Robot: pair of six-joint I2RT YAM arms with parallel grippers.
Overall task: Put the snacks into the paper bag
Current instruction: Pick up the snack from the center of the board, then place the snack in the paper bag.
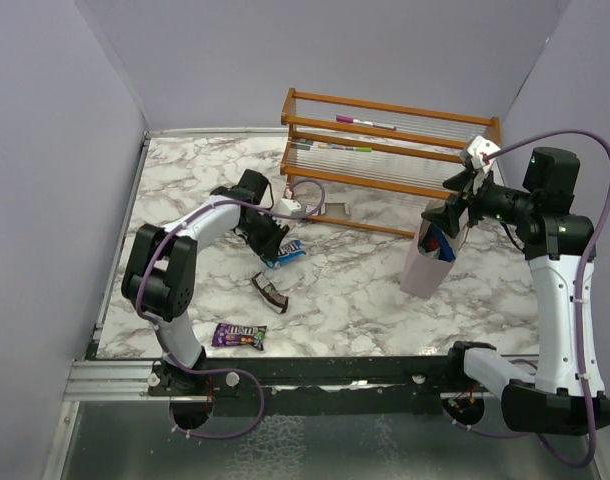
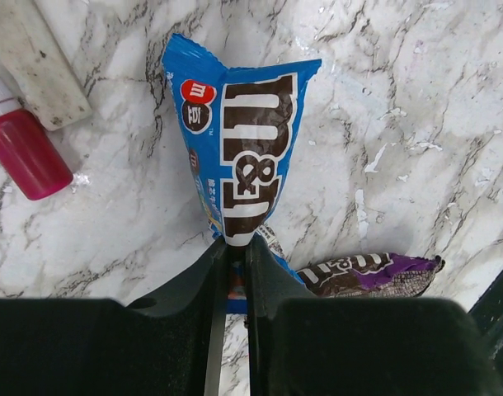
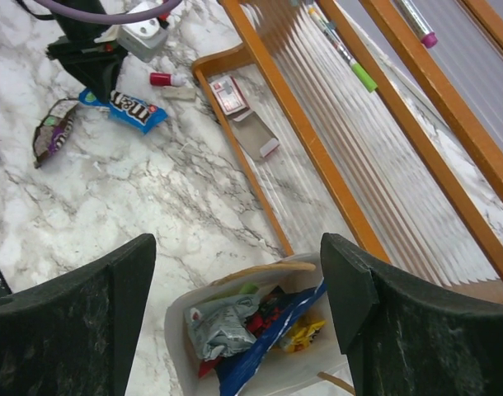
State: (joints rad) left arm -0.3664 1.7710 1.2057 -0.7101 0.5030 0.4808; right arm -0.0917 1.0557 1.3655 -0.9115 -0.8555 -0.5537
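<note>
The blue packet (image 2: 243,157) lies flat on the surface (image 2: 400,99), well left of the bag (image 1: 425,270). It is probably light, crinkly and slippery (loose candy shifts inside). The left claw (image 2: 237,272) pinches its crimped end, likely the firmest hold. The right claw (image 3: 235,264) gapes wide over the bag.

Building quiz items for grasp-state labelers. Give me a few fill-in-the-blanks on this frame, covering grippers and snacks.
1. The left gripper pinches the blue packet by one end; the brand printed on it reads ___.
2. The right gripper hangs over the paper bag with its jaws ___.
3. The packet closest to the arm bases is ___ in colour.

Missing words: M&M's; open; purple.
</note>
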